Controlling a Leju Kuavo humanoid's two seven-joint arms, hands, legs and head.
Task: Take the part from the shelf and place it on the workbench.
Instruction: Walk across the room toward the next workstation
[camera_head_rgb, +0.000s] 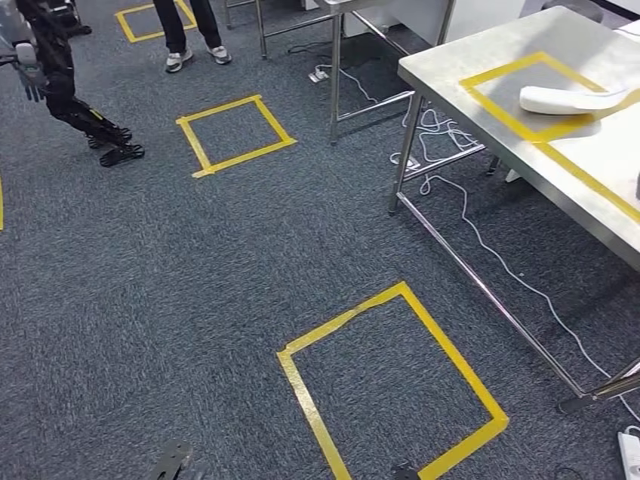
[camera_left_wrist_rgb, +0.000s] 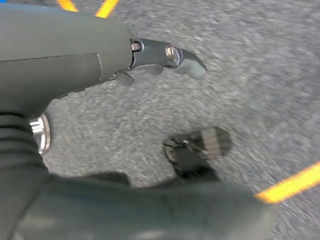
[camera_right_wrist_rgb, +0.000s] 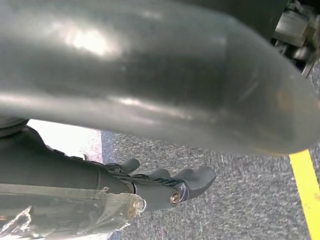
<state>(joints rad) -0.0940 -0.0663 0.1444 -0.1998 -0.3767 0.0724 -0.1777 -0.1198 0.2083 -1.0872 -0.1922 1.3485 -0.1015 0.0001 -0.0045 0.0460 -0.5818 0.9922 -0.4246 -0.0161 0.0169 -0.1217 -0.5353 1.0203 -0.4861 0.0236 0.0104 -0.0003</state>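
Part (camera_head_rgb: 562, 98), white and long, is lying on the counter (camera_head_rgb: 453, 62) at the far right of my head view, across the right edge of a yellow tape outline marked on the counter top. I am looking down over grey carpet (camera_head_rgb: 189, 300) here. A yellow tape square (camera_head_rgb: 340, 320) is lying on the floor just ahead of me and another (camera_head_rgb: 235, 135) farther off. White cables (camera_head_rgb: 483, 240) are trailing under the counter's metal legs, and a power strip (camera_head_rgb: 630, 452) is sitting at the right edge. A person's legs (camera_head_rgb: 175, 25) are standing at the top, and another dark robot (camera_head_rgb: 53, 60) is leaning at the upper left.

From the left wrist I am getting what the head camera is not giving me: the left hand (camera_left_wrist_rgb: 113, 55) hanging over the carpet. Its dark fingers (camera_left_wrist_rgb: 188, 62) are reaching out straight, and its thick grey thumb (camera_left_wrist_rgb: 132, 210) is lying well apart from them, with nothing between. Bits of yellow tape (camera_left_wrist_rgb: 290, 184) are crossing the floor beneath.

The right wrist is showing me the right hand (camera_right_wrist_rgb: 113, 185). Its fingers (camera_right_wrist_rgb: 196, 177) are stretching out with a slight curl, and the big grey thumb (camera_right_wrist_rgb: 151, 75) is spreading wide of them. It is holding nothing. A yellow tape strip (camera_right_wrist_rgb: 305, 190) is running along the carpet behind it. A bright white patch (camera_right_wrist_rgb: 64, 137) is showing beyond the hand; I cannot tell what it is.
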